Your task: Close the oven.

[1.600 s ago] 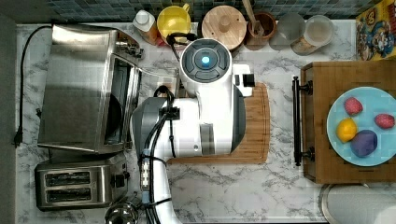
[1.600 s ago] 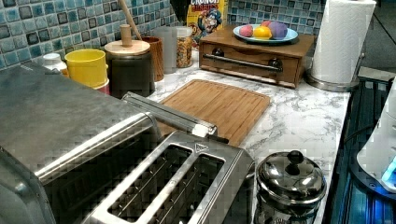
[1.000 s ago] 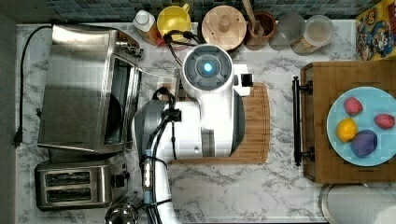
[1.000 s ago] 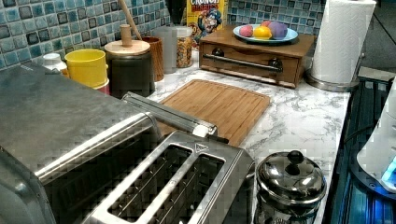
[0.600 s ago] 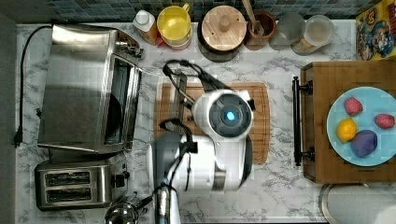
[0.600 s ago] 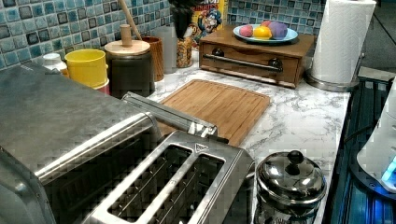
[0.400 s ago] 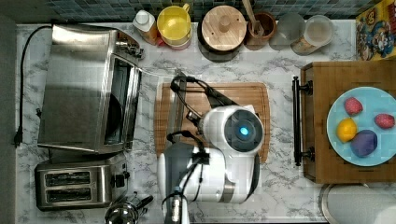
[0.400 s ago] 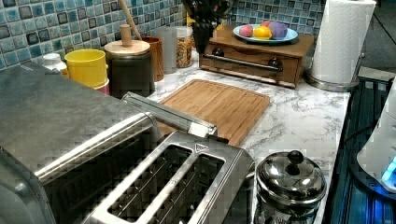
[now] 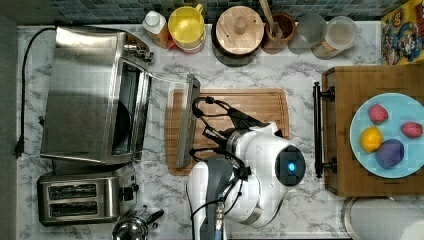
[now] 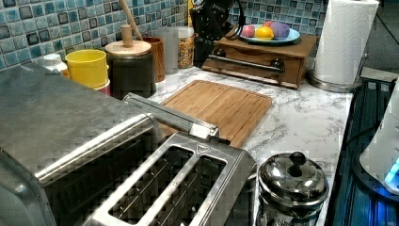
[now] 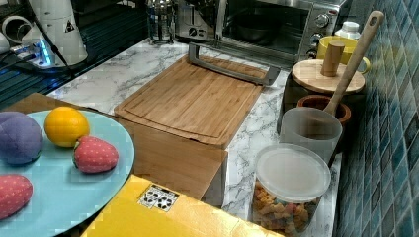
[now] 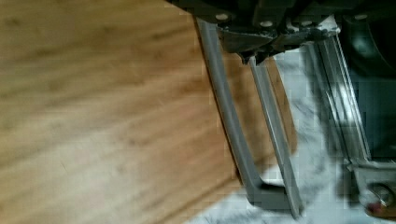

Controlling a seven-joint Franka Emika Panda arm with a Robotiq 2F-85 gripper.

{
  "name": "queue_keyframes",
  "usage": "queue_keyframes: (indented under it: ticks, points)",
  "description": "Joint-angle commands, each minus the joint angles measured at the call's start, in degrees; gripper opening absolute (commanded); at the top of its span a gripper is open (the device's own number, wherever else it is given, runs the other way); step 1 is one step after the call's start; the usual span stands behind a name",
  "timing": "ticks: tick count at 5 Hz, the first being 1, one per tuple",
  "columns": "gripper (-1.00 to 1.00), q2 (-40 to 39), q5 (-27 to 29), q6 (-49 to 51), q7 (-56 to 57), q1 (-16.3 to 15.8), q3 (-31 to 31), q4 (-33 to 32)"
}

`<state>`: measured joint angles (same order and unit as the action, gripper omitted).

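The oven (image 9: 92,95) stands on the marble table (image 9: 300,70) at the top view's left, its long axis running up and down that picture, its mouth facing the top view's right. It is a boxy steel case with knobs (image 11: 318,29) and a black cord (image 9: 22,90). Its glass door (image 9: 167,117) lies folded flat, the bar handle (image 9: 186,122) resting over the cutting board (image 9: 235,107). A toaster (image 9: 82,195) sits just beside it. The arm (image 9: 250,172) hangs over the board; its fingers are nearly closed.
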<state>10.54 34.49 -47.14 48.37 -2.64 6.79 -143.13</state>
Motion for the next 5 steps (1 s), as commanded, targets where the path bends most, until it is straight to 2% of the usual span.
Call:
queue_keyframes:
  ticks: [1, 3, 4, 5]
  points:
    - [-1.00, -8.9, 15.9, -4.6, 17.5, -3.4, 0.3, 1.2]
    - [-1.00, -14.2, 26.4, -12.1, 24.6, -4.2, -0.2, 4.1]
    - [-1.00, -13.6, 36.6, -13.6, 33.1, -4.6, -0.7, 4.5]
    - [-1.00, -14.2, 39.5, -12.9, 35.9, -4.7, -1.6, 5.9]
